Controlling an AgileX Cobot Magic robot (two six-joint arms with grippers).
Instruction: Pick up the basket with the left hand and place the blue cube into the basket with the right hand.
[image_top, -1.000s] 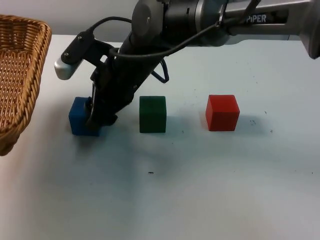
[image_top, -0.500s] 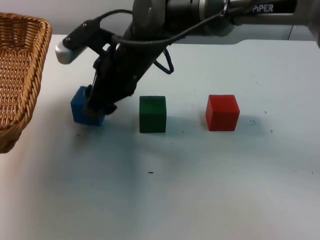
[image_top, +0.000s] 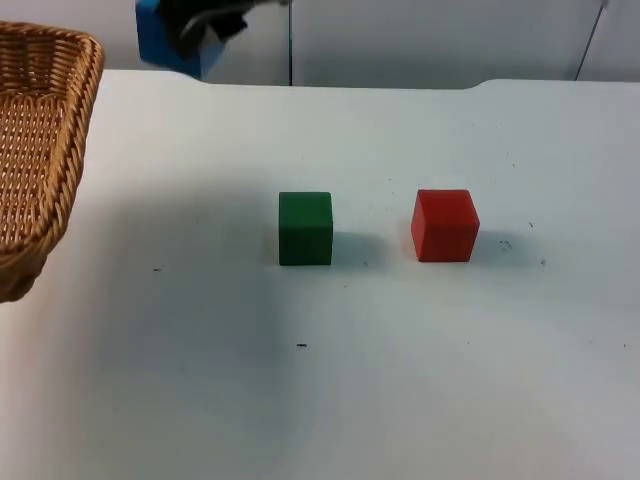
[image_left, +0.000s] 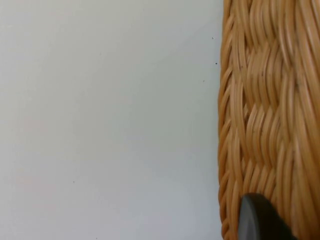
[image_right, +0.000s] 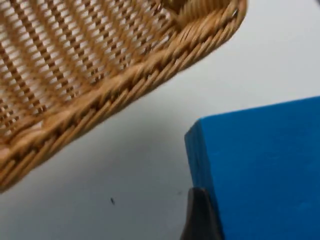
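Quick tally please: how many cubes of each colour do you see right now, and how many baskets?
Blue cube: 1, held up off the table in the right gripper
Green cube: 1, on the table
Red cube: 1, on the table
Basket: 1, held by the left gripper
Total: 4 things

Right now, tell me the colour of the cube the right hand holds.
Blue cube; best seen in the right wrist view.

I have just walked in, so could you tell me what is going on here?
The right gripper holds the blue cube raised above the table, beside the basket. The left gripper is at the basket's rim. A green cube and a red cube sit on the table.
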